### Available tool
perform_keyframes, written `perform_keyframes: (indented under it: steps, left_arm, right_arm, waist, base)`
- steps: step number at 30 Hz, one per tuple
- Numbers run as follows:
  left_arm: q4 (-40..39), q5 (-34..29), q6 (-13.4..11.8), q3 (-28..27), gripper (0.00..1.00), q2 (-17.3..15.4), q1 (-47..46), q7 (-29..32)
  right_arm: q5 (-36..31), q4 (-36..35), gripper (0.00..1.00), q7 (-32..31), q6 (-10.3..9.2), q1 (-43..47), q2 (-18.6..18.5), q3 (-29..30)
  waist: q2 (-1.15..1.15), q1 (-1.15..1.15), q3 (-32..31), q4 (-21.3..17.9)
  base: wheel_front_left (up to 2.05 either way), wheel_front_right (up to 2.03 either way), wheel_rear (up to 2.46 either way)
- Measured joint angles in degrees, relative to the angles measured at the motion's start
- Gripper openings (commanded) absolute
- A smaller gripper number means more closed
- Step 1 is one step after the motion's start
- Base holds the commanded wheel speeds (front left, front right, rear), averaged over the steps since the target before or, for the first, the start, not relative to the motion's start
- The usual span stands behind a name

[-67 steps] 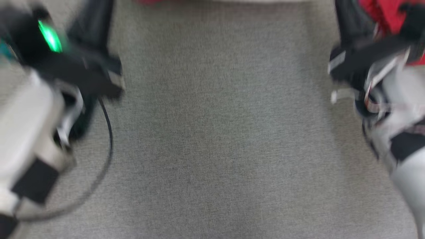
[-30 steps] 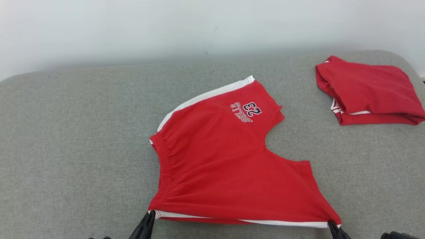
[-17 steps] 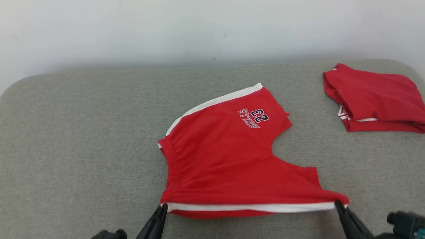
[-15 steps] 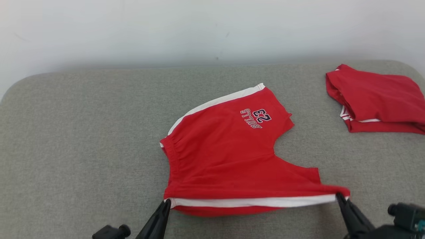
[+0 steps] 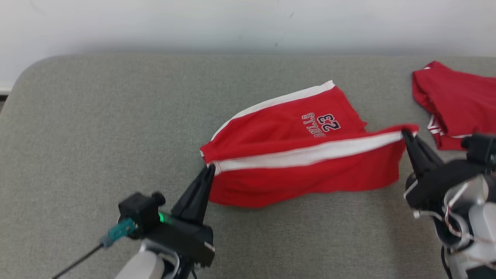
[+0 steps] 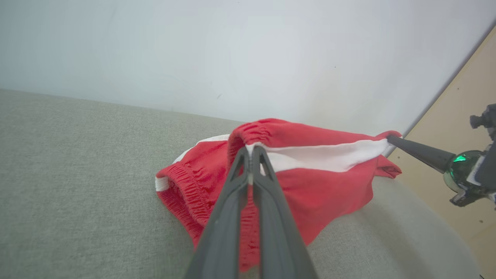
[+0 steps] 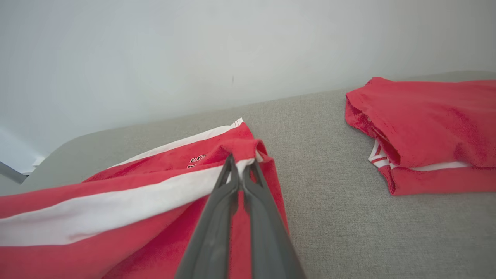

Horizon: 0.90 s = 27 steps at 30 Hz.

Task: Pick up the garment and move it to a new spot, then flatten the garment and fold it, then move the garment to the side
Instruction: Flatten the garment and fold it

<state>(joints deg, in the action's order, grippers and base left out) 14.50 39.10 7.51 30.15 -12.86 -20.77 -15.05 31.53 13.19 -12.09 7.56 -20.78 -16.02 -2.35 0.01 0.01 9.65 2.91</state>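
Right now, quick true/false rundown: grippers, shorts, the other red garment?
1. The left gripper is shut on the waistband end of the shorts. True.
2. The right gripper is open, clear of the shorts. False: it is shut on the hem end of the white stripe.
3. The white stripe between the grippers is lifted off the cushion. True.
4. The 23 print is covered. False: it shows on the far leg.
5. The folded red garment lies at the robot's left. False: it lies at the right.
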Motion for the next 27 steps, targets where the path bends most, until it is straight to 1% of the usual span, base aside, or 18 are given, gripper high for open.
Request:
perform_keyframes:
  steps: [8,13,16,17,25,26,27]
  left_arm:
    - [7.01,0.81,0.0,0.27,0.0,2.45,-10.0,0.0]
    - [11.1,0.56,0.0,0.45,0.0,4.21,-15.51,0.0]
    - [13.35,0.07,0.0,0.43,0.0,5.37,-17.84,0.01]
    - [13.35,0.07,0.0,0.43,0.0,5.37,-17.84,0.01]
    - [15.72,-0.49,0.0,0.56,0.0,7.06,-20.8,0.0]
    - [15.9,-0.97,0.0,0.53,0.0,7.13,-20.94,0.01]
    - [16.01,-1.42,0.0,0.53,0.38,7.15,-21.02,0.0]
  right_arm:
    - [-1.63,13.62,0.0,2.03,0.0,-17.14,-1.24,-2.77]
    - [-3.01,22.27,0.0,4.2,0.0,-26.1,-1.24,-5.17]
    - [-3.54,27.24,0.0,5.75,0.0,-30.43,-1.1,-6.49]
    - [-3.54,27.24,0.0,5.75,0.0,-30.43,-1.1,-6.49]
    - [-4.22,38.9,0.0,10.09,0.0,-38.63,-0.45,-8.71]
    - [-3.97,40.07,0.06,10.2,0.0,-39.25,-0.32,-8.89]
    - [-3.83,41.14,0.51,10.73,0.0,-39.67,-0.26,-9.21]
  waist:
    - [0.0,0.0,4.88,2.32]
    - [0.0,0.01,8.36,3.72]
    - [0.0,0.01,10.31,4.59]
    - [0.0,0.01,10.31,4.59]
    - [0.01,0.0,14.06,6.55]
    - [0.01,0.0,14.29,6.76]
    - [0.01,0.0,14.48,6.96]
  base:
    - [0.0,0.0,0.0]
    - [0.0,0.0,0.0]
    - [0.0,0.0,0.0]
    - [0.0,0.0,0.0]
    - [0.0,0.0,0.0]
    - [0.0,0.0,0.0]
    - [0.0,0.0,0.0]
